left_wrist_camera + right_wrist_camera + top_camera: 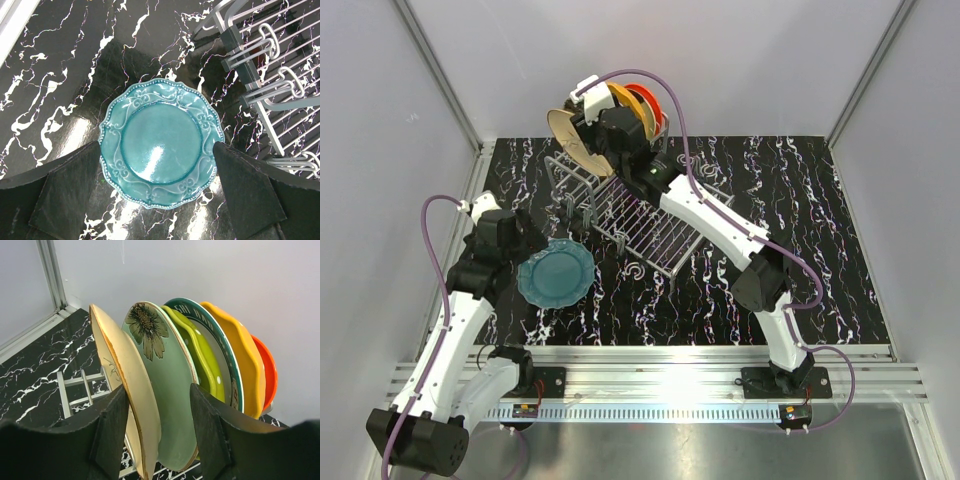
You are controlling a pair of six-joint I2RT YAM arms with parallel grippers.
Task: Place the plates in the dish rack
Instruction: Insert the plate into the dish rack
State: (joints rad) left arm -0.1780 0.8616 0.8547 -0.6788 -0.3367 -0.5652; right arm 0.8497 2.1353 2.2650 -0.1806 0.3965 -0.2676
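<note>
Top external view: nearest the camera, both arms rise from a metal rail at the front edge of the black marbled table. On the left side, the left gripper hangs over a teal plate that lies flat on the table just beside the near left corner of the dish rack. The left wrist view shows this gripper fully released, one finger off each side of the teal plate's scalloped rim, and it holds nothing. Farther back, the wire rack runs at a slant across the middle of the table, its flat grid part bare and its raised slotted part at the far end. There six plates stand on edge in a row. In the right wrist view they run from the closest, a cream plate, through a pale green plate with a flower, a lime green plate, a white plate with a teal rim and an orange plate, to a red-orange plate at the back. The right gripper reaches over this end with its fingers partly apart, and the cream plate and the flowered green plate stand between them. Whether the fingers press on either plate I cannot tell. From above, the cream plate leans out to the left, away from the rest of the row.
</note>
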